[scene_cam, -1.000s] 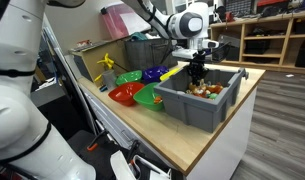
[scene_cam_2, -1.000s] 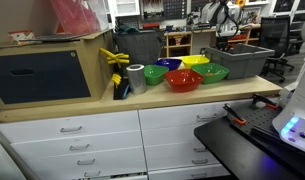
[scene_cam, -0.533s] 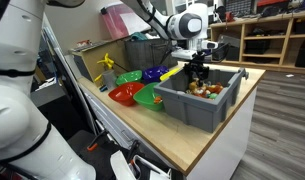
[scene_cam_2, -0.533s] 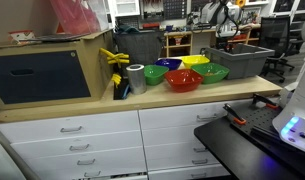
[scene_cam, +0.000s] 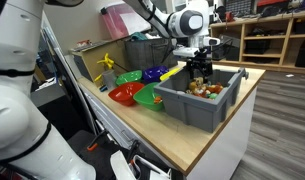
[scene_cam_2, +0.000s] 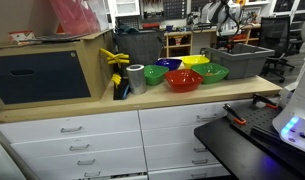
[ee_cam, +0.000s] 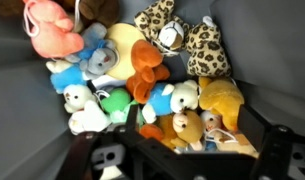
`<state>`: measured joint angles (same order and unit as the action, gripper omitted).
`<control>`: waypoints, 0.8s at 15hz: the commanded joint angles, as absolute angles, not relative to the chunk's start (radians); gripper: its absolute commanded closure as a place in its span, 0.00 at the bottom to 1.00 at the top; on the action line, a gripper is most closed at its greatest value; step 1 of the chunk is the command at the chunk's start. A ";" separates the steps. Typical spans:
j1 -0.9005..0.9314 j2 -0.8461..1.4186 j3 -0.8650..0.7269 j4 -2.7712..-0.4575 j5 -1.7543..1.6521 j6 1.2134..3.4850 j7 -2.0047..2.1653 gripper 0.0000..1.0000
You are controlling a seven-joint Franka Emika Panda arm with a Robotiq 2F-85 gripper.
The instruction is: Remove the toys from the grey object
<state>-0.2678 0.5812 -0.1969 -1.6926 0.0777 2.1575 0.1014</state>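
Observation:
The grey object (scene_cam: 197, 108) is a large bin at the near end of the counter, also seen in an exterior view (scene_cam_2: 239, 63). The toys (scene_cam: 204, 89) lie heaped inside it. In the wrist view they are small plush animals: a pink one (ee_cam: 50, 26), a leopard-print one (ee_cam: 188, 42), an orange one (ee_cam: 144, 70), a blue and white bear (ee_cam: 80, 92) and a yellow one (ee_cam: 223, 98). My gripper (scene_cam: 199, 69) hangs just over the pile. Its jaws (ee_cam: 190, 127) stand open, wide apart, with a small tan bear (ee_cam: 182, 124) lying loose between the fingers.
Red (scene_cam: 124, 94), green (scene_cam: 149, 96), purple (scene_cam: 128, 76) and yellow (scene_cam: 158, 73) bowls sit beside the bin. A darker crate (scene_cam: 142, 50) stands behind them. A metal can (scene_cam_2: 136, 77), yellow clamps (scene_cam_2: 118, 62) and a dark box (scene_cam_2: 47, 72) sit further along the counter.
The jaws have spread from nearly shut to wide open over the pile. The arm has stayed almost in place above the bin.

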 commanded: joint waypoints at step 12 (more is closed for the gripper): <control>-0.267 0.564 -0.197 -1.684 0.064 2.156 0.101 0.00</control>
